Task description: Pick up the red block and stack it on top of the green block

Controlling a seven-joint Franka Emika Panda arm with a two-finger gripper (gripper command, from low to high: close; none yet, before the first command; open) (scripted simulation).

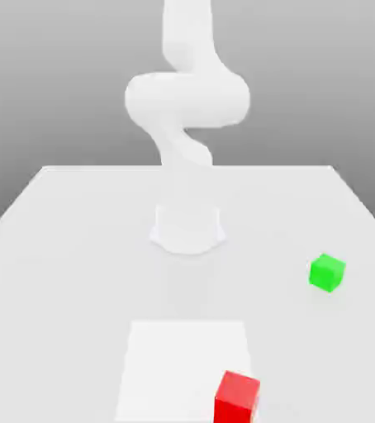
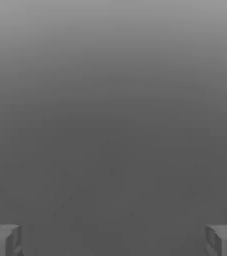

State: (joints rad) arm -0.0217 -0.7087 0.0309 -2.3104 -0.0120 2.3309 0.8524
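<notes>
The red block (image 1: 237, 398) rests on the white table (image 1: 59, 273), near its front edge and a little toward the exterior view's right. The green block (image 1: 327, 273) sits farther back on the exterior view's right, well apart from the red one. In the hand view my gripper (image 2: 113, 240) is open: its two grey fingertips (image 2: 5, 241) stand far apart with nothing between them, against a plain grey background. The white arm (image 1: 187, 99) rises from its base (image 1: 187, 229) at the table's middle back and bends upward out of the picture.
A lighter white square patch (image 1: 182, 363) lies flat on the table in front of the base; the red block stands at its front right corner. The table's edges run at the far back and along both sides.
</notes>
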